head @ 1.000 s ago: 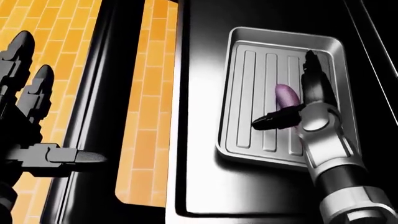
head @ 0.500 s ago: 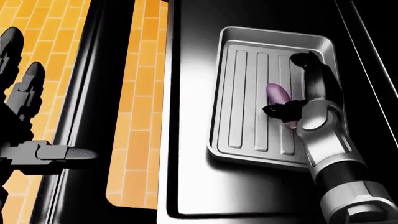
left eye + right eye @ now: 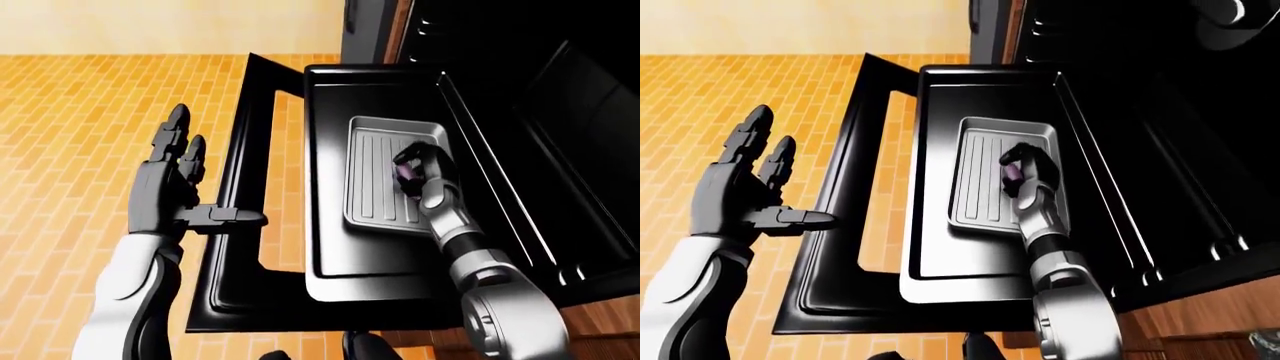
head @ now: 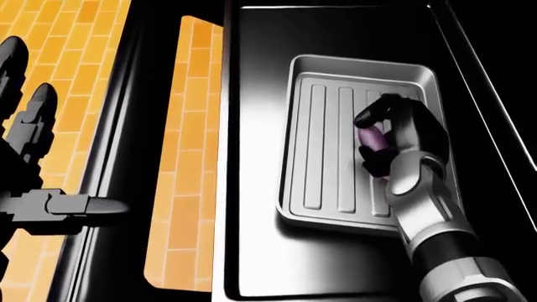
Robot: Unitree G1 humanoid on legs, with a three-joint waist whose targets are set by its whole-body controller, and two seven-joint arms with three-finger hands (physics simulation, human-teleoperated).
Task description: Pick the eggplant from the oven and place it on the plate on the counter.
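The oven door [image 3: 240,247] hangs open and lies flat, its window showing the orange brick floor [image 3: 80,135] through the glass. A dark rack [image 3: 330,232] is drawn out over the door, and on it sits a ridged metal tray [image 4: 323,157].

The eggplant [image 4: 370,139], small and purple, lies on the right part of the tray in the head view, over the raised ribs. The right hand [image 4: 395,141] reaches in from the bottom right of that view and is curled round the eggplant: dark fingers [image 4: 378,113] arch over its top end while the thumb presses in from below, so only a short purple strip shows between them. The fingers are closed about it. Whether the eggplant is lifted clear of the tray or rests on it cannot be told. The silver wrist lies across the near rim of the tray.

The left hand [image 3: 172,176] is well apart from the oven, held over the floor to the left of the door in the left-eye view. Its two long fingers point up and are spread, and the thumb sticks out sideways toward the door edge; it is wide open and holds nothing.

To the right of the rack, the oven's interior is dark.
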